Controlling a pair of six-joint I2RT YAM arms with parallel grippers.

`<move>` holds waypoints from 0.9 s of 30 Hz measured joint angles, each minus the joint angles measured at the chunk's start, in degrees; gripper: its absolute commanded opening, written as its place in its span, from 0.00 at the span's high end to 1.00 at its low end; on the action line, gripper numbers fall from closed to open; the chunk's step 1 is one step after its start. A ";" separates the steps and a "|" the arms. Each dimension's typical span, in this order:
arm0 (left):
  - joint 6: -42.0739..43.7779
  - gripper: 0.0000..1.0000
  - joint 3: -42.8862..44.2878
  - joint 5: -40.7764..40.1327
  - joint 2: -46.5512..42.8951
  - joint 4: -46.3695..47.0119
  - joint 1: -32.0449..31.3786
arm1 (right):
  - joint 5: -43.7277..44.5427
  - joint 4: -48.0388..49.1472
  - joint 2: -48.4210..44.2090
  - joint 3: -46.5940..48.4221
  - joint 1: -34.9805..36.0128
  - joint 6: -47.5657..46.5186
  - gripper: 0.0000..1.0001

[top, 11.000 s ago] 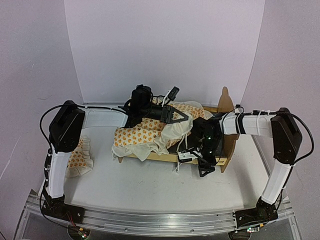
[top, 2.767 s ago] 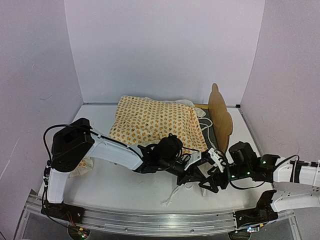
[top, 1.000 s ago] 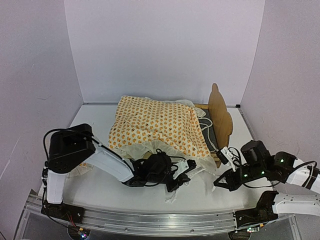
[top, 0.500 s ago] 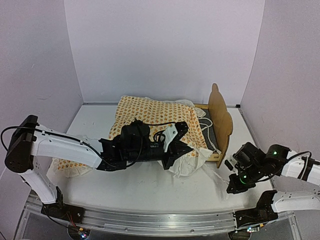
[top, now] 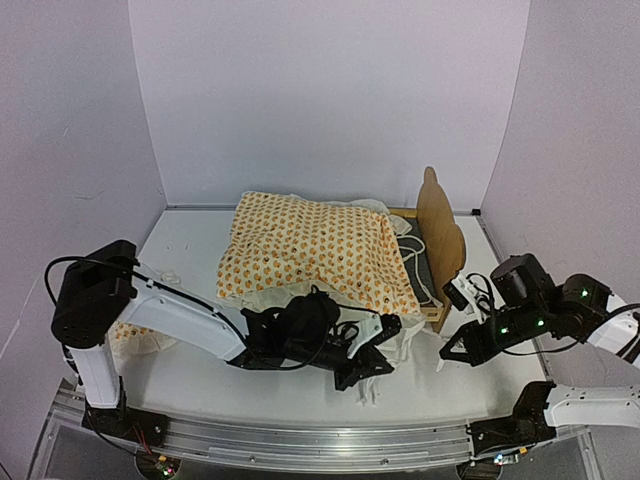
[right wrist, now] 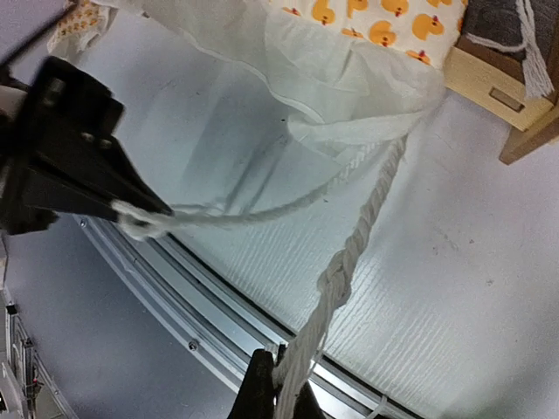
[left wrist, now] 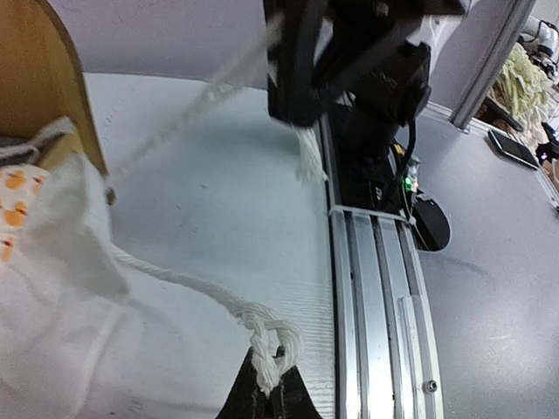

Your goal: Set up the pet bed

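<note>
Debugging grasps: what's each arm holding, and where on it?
Left jaws pinch one white cover tie at its knotted end; right jaws pinch the other tie just above its frayed end.

Soft, even light, faint shadows; the taut tie cord (left wrist: 188, 113) is motion-blurred.

Beyond the black left tool (top: 378, 350), a cream cover (top: 315, 250) printed with orange figures (ducks, seen closer) is shown. Pale plywood and dark grey fabric are shown by the pet bed (top: 441, 235). A white knotted cord (left wrist: 271, 336) at that tool and a white twisted cord (right wrist: 349, 262) at the black right tool (right wrist: 278, 362) are seen.
</note>
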 measured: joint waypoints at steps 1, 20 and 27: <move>0.00 0.73 0.74 1.29 1.88 0.02 -0.22 | -0.83 0.28 0.02 0.39 0.00 -0.52 1.00; -32.83 0.29 7.13 24.92 6.29 3.41 10.47 | -16.98 13.09 7.37 -3.08 0.00 -15.50 1.00; -65.24 0.30 8.61 25.35 10.21 8.92 12.02 | -20.04 18.10 12.98 -3.28 0.00 -21.16 1.00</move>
